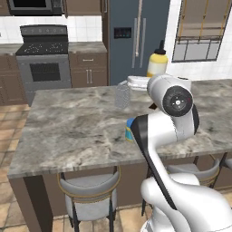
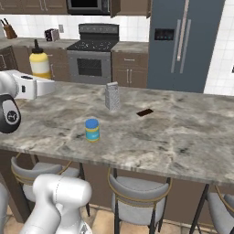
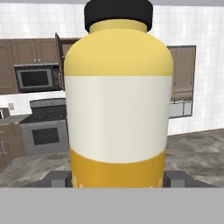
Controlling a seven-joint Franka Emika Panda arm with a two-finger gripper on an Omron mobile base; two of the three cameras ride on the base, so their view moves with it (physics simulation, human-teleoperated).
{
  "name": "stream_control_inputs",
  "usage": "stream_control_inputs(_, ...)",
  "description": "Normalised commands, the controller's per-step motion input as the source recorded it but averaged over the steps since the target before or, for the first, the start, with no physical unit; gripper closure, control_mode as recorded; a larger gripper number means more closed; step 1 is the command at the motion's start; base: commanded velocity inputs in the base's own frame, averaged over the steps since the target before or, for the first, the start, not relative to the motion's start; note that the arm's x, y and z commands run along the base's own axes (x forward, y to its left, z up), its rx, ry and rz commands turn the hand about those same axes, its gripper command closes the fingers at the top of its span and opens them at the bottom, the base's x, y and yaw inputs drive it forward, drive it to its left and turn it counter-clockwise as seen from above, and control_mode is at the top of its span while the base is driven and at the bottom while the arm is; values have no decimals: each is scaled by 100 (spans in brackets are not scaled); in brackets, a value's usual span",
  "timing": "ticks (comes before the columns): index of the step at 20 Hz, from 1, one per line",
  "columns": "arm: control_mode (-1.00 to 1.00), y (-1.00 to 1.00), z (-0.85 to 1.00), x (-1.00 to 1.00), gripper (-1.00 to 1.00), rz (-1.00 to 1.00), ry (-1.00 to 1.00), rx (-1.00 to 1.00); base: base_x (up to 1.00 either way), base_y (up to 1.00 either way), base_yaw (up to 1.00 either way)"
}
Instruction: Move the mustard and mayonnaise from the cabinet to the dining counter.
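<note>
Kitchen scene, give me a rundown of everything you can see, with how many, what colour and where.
mustard: one, yellow with a white band and a dark cap, upright between the gripper's fingers above the dining counter
mayonnaise: one, blue lid, blue and yellow label, standing on the dining counter
dining counter: one, grey-brown veined marble top on a brown base
grater: one, grey metal, upright on the counter beyond the mayonnaise
small flat item: one, dark, lying on the counter right of the grater
stools: several, grey, tucked under the counter's near edge
stove: one, dark, at the back wall
fridge: one, blue-grey, right of the stove
gripper: one, dark fingertips, closed on the mustard
</note>
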Motion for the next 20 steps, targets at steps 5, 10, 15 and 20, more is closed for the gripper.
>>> stream_control_inputs(5,100,0,0,0,100,0,0,0,0,0,0)
stream_control_inputs(10,100,0,0,0,100,0,0,0,-3,0,0)
stream_control_inputs(15,-100,0,-1,-2,100,0,0,0,-6,0,0)
stream_control_inputs(20,-100,-15,-1,-8,100,6,2,9,0,0,0)
